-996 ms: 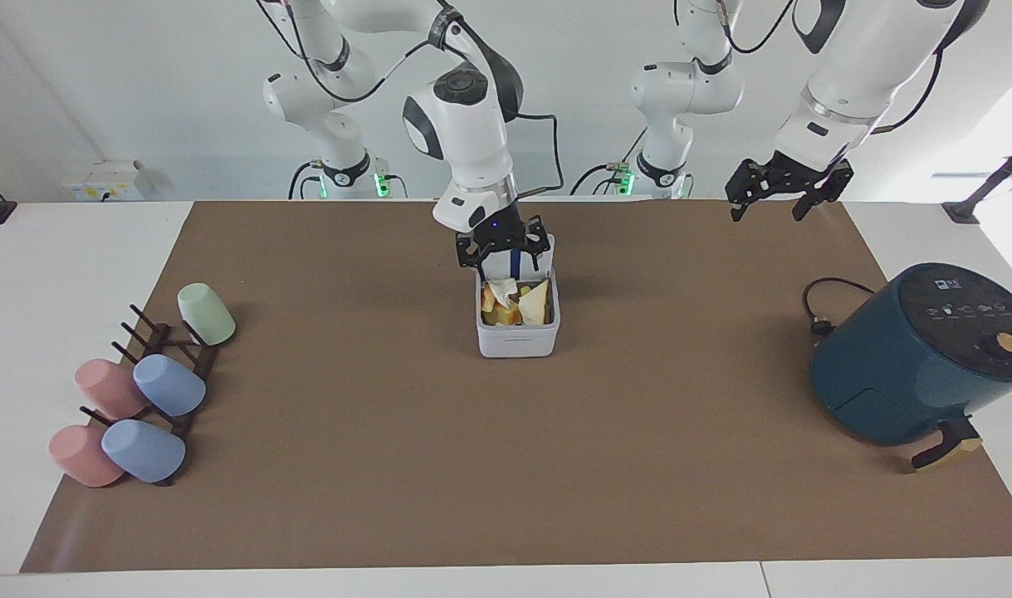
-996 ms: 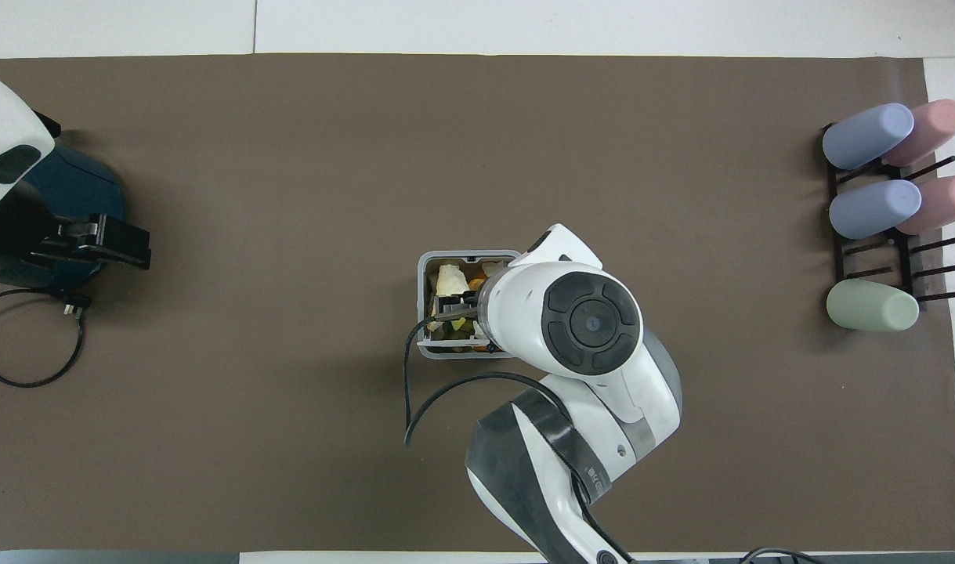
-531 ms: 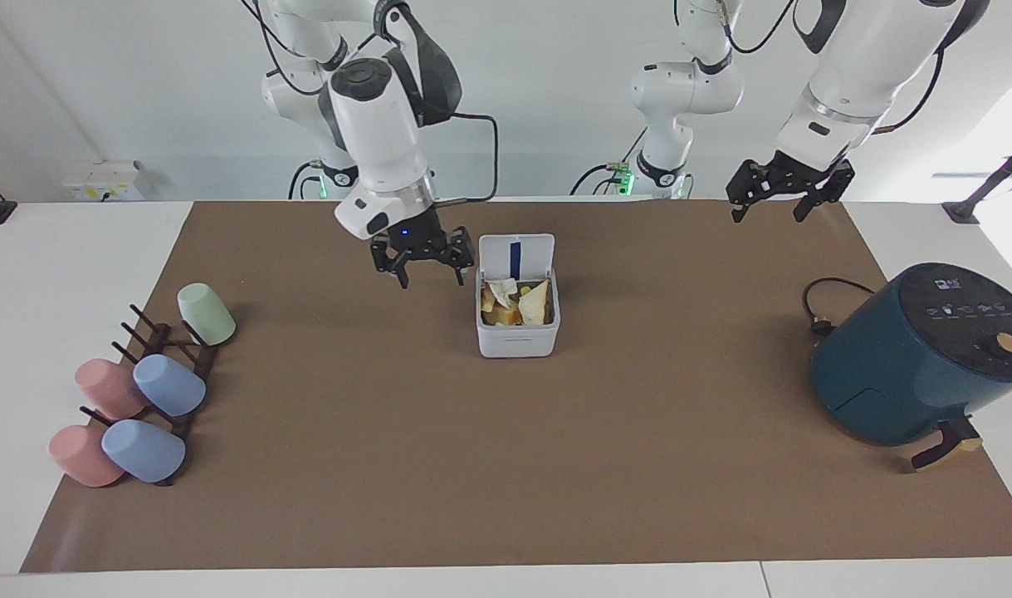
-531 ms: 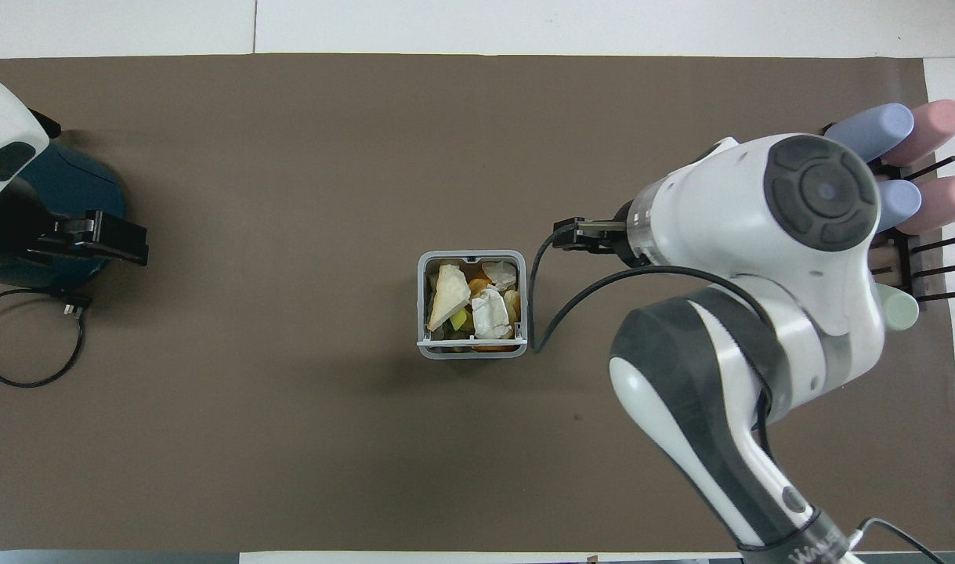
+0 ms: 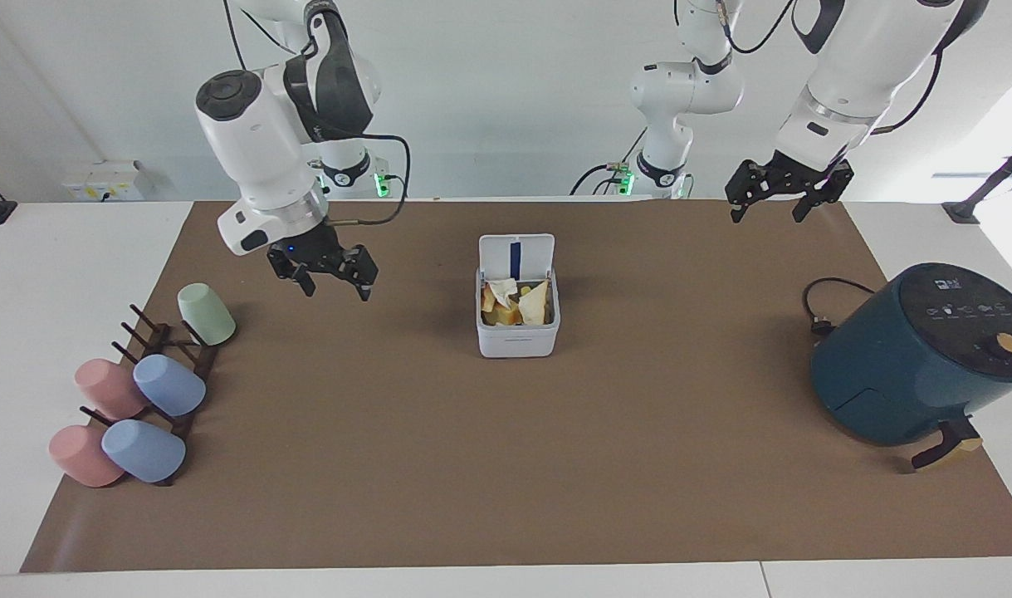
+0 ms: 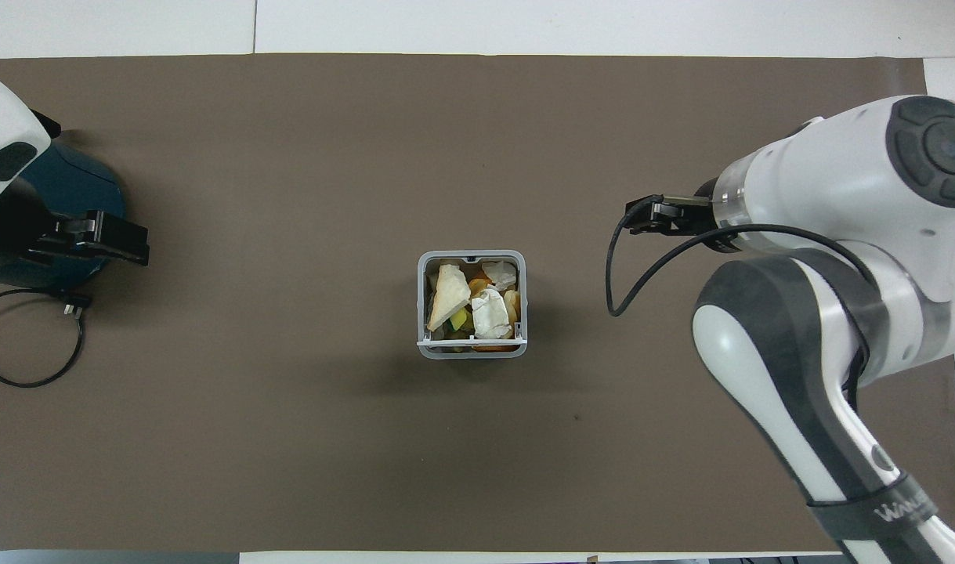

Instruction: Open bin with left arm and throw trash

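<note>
The white-grey bin (image 5: 518, 339) stands mid-mat with its lid (image 5: 516, 253) hinged upright on the side nearer the robots. The trash lies inside it: a cream wedge (image 5: 536, 304), a white paper wad (image 5: 501, 291) and a yellowish lump (image 5: 491, 316). The overhead view shows the bin's rim (image 6: 422, 305), the wedge (image 6: 448, 294) and the wad (image 6: 490, 313). My right gripper (image 5: 337, 287) is open and empty over the mat between the bin and the cup rack; it also shows in the overhead view (image 6: 638, 217). My left gripper (image 5: 767, 213) waits open and raised by the air fryer.
A teal air fryer (image 5: 921, 357) with a black cord (image 5: 821, 303) stands at the left arm's end of the table. A dark rack with several pastel cups (image 5: 161, 374) lies at the right arm's end. A brown mat (image 5: 506, 465) covers the table.
My right gripper has left the spot over the bin and swung toward the cup rack, empty. The trash stays in the bin. The left arm has not moved.
</note>
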Controlling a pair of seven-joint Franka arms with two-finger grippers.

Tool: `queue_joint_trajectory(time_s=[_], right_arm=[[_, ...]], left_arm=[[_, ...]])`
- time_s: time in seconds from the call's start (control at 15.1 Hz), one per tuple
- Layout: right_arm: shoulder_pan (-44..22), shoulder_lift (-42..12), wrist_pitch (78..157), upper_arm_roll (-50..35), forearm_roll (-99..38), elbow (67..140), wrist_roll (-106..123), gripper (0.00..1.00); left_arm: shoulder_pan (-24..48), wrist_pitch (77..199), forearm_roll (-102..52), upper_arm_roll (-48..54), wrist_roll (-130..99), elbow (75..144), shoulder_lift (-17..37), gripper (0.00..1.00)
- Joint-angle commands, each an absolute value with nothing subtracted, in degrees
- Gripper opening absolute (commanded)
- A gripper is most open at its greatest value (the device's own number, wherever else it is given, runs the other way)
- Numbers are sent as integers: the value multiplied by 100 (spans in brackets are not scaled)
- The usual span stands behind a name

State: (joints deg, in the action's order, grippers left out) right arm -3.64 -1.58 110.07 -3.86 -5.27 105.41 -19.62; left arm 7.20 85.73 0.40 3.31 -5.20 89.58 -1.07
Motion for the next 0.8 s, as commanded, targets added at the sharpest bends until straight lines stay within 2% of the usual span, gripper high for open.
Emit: queue_joint_trajectory(time_s=[0.0, 0.13, 0.33, 0.73], right_arm=[[-45, 166, 10619, -457, -457, 10608, -1864, 100], [166, 255, 10486, -457, -335, 10600, -1575, 100], [150, 246, 10433, -457, -63, 10451, -1398, 100], [158, -254, 9318, -483, 176, 9011, -1397, 100]], left_arm=[[738, 8684, 26, 299, -457, 9079, -193, 100], [738, 8684, 26, 299, -457, 9079, -193, 100], [729, 8684, 26, 299, -457, 9088, -193, 100], [738, 8684, 26, 308, -457, 9088, -193, 100]])
